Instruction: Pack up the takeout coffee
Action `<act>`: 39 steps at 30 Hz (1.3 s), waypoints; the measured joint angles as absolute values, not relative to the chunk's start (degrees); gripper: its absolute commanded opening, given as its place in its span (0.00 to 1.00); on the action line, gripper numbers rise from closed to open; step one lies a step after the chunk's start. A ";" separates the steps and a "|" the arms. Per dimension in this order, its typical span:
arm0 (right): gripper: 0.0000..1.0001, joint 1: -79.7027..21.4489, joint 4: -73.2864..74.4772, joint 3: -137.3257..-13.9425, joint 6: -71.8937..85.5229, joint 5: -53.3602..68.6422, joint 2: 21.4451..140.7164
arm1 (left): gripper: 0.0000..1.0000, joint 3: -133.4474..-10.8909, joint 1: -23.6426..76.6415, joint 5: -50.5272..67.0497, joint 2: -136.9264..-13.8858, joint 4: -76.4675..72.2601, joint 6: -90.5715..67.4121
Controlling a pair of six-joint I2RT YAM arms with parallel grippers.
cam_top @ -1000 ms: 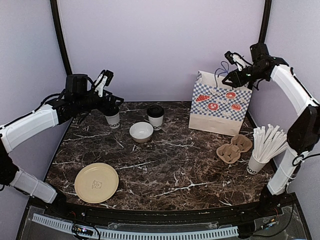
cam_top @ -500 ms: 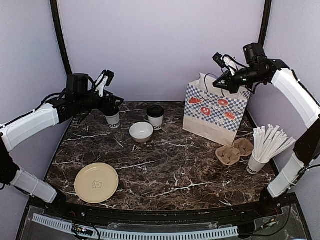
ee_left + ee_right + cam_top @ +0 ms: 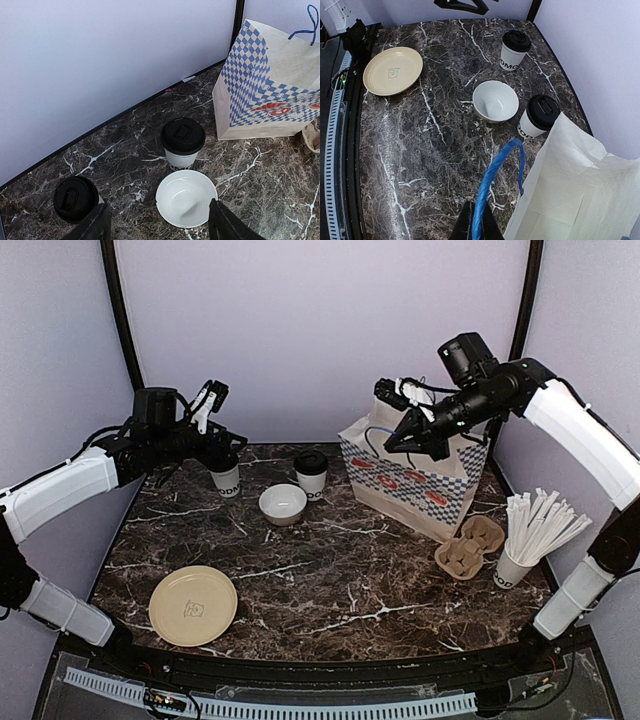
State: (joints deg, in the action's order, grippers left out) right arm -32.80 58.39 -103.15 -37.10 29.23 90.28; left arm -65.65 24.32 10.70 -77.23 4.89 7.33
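Observation:
Two white paper coffee cups with black lids stand at the back of the table: one at the left [image 3: 229, 480] [image 3: 75, 198] [image 3: 515, 49], one near the middle [image 3: 311, 473] [image 3: 183, 141] [image 3: 538, 116]. My left gripper [image 3: 220, 448] [image 3: 159, 231] is open and empty, hovering well above the left cup. My right gripper [image 3: 403, 412] [image 3: 479, 222] is shut on the blue cord handle [image 3: 504, 167] of the blue-checked paper bag [image 3: 415, 478] [image 3: 265, 95] [image 3: 580, 190]. The bag is tilted and open, right beside the middle cup.
A low white bowl [image 3: 283, 503] [image 3: 186, 197] [image 3: 495, 100] sits in front of the cups. A cream plate [image 3: 193, 605] [image 3: 393, 70] lies front left. A cardboard cup carrier [image 3: 470, 545] and a cup full of white sticks [image 3: 520, 540] stand at the right.
My right gripper has pulled the bag by its handle leftward, from the back right corner towards the middle cup, tipping it. The left arm has not moved.

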 measured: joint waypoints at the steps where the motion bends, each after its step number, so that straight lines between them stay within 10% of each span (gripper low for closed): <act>1: 0.00 -33.58 59.09 -103.13 -37.43 29.02 89.97 | 0.68 -65.65 24.32 10.70 -77.23 4.89 7.33; 23: 0.00 -47.90 77.06 -100.82 -44.16 33.67 86.54 | 0.69 -72.84 33.12 24.75 -77.47 6.98 10.07; 39: 0.00 -48.36 80.44 -99.26 -46.22 35.90 81.45 | 0.72 -95.48 51.55 13.63 -98.78 13.96 20.86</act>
State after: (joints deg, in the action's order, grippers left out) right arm -48.36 80.44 -99.26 -46.22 35.90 81.45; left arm -95.48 51.55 13.63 -98.78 13.96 20.86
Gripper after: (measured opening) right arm 0.004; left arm 0.723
